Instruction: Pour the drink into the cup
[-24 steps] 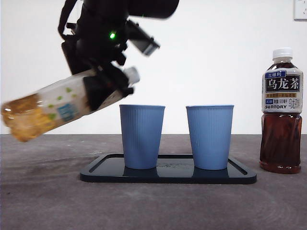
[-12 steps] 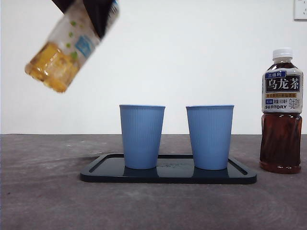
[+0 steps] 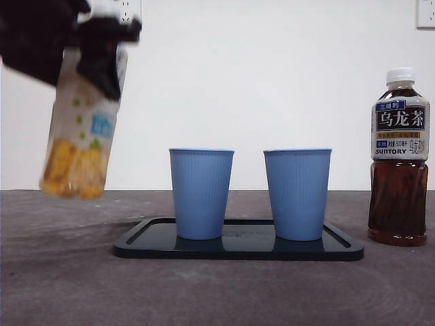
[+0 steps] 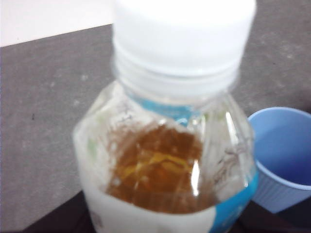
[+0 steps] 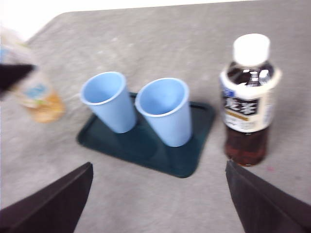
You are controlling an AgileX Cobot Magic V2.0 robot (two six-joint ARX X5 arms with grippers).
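Desk (image 3: 61,285) grey, seen level in the front view; dark tray (image 3: 238,248) set at mid desk, two blue cups carried on it side by side, left cup (image 3: 200,193) and right cup (image 3: 297,193), both upright, apart from each other, no liquid visible in either from above in the right wrist view. Dark oolong bottle (image 3: 399,159) stood upright, capped, off the tray toward the desk's right edge, untouched. Yellow tea bottle (image 3: 81,132) held in the air over the desk's left side, clear of the tray's left edge and above the desk surface, blurred. It is gripped at its upper part by the left gripper (image 3: 102,47); jaws closed on it, judged from the front view, since the jaws themselves are hidden behind the bottle in the left wrist view. Long axis near vertical, slight lean, cap (image 4: 182,34) end up, base down toward the desk; cap is seen on in the left wrist view. Right gripper (image 5: 155,204) is held back above the desk, jaws spread wide, nothing between them. Progress judged: tipping motion already past, cups look empty, bottle is lifted but capped; lowering it to the desk and letting go are left.
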